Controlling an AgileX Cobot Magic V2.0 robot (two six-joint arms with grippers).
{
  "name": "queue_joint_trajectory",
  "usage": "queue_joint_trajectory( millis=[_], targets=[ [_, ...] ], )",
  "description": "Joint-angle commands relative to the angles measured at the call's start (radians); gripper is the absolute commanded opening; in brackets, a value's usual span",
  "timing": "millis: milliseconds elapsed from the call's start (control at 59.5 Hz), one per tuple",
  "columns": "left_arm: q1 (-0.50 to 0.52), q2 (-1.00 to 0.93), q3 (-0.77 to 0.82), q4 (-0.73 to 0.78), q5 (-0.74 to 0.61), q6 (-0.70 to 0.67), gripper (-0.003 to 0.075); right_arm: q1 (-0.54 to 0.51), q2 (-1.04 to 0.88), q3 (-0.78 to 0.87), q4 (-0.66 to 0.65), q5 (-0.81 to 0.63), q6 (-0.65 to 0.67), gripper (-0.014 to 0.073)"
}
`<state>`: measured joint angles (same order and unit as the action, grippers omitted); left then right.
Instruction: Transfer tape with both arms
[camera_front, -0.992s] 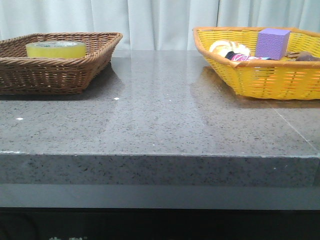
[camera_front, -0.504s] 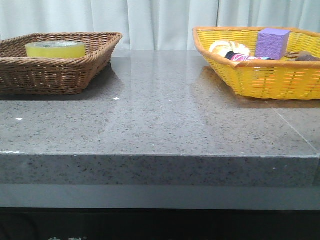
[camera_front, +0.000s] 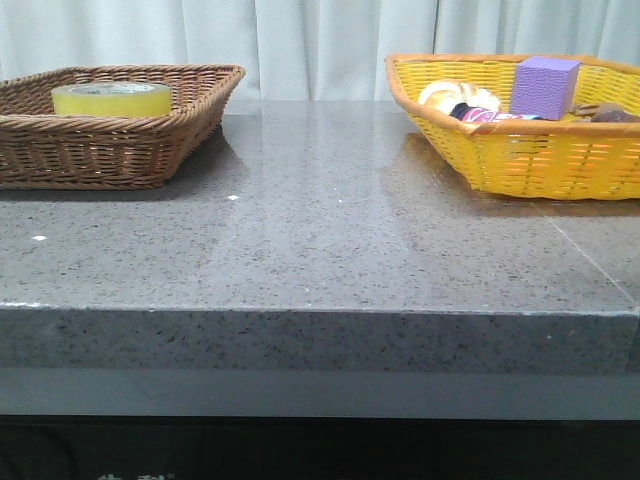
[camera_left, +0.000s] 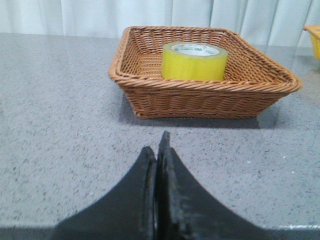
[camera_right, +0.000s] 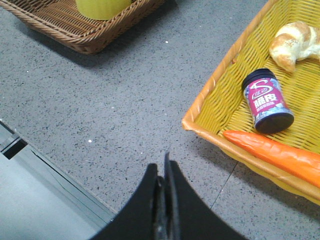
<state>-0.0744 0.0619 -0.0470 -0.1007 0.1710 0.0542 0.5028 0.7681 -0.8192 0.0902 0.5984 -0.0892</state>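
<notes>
tape (camera_left: 194, 61) lies in brown basket (camera_left: 150, 85), well beyond left gripper (camera_left: 159, 150); fingers together

— Where is there room on the bench (camera_front: 320, 230)?
— Across its middle and front edge. The brown basket (camera_front: 110, 140) blocks the left rear, the yellow basket (camera_front: 520, 150) the right rear.

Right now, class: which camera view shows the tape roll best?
The left wrist view: the tape shows whole, with its hollow centre. The front view shows only its upper part above the brown basket rim; the right wrist view crops it.
</notes>
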Motion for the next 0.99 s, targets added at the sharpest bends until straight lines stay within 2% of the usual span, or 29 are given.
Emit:
queue_joint_trajectory(
  millis=[0, 84, 185, 639, 790, 975],
  targets=[
    [0.016, -0.054, 0.014, -0.018, -0.105, -0.011, -0.0020, -0.005, -0.008, -0.024, -0.005, -0.067, -0.002, -0.0069],
    [0.028, -0.091, 0.050, -0.021, -0.127, -0.011, -0.0020, -0.005, -0.008, -0.024, -0.005, -0.067, -0.002, -0.0069],
    [0.028, -0.089, 0.098, -0.036, -0.222, -0.011, -0.0020, -0.005, -0.008, -0.024, -0.005, -0.068, -0.002, -0.0069],
    [0.028, -0.085, 0.094, -0.053, -0.206, -0.013, -0.0020, -0.005, -0.008, -0.024, -0.005, -0.072, -0.002, -0.0069],
    [0.028, -0.085, 0.094, 0.079, -0.206, -0.123, -0.0020, -0.005, -0.008, -0.024, -0.005, -0.072, -0.002, -0.0069],
    [0.028, -0.085, 0.095, 0.058, -0.206, -0.114, -0.0020, -0.005, -0.008, -0.024, -0.005, -0.072, -0.002, -0.0069]
  ],
)
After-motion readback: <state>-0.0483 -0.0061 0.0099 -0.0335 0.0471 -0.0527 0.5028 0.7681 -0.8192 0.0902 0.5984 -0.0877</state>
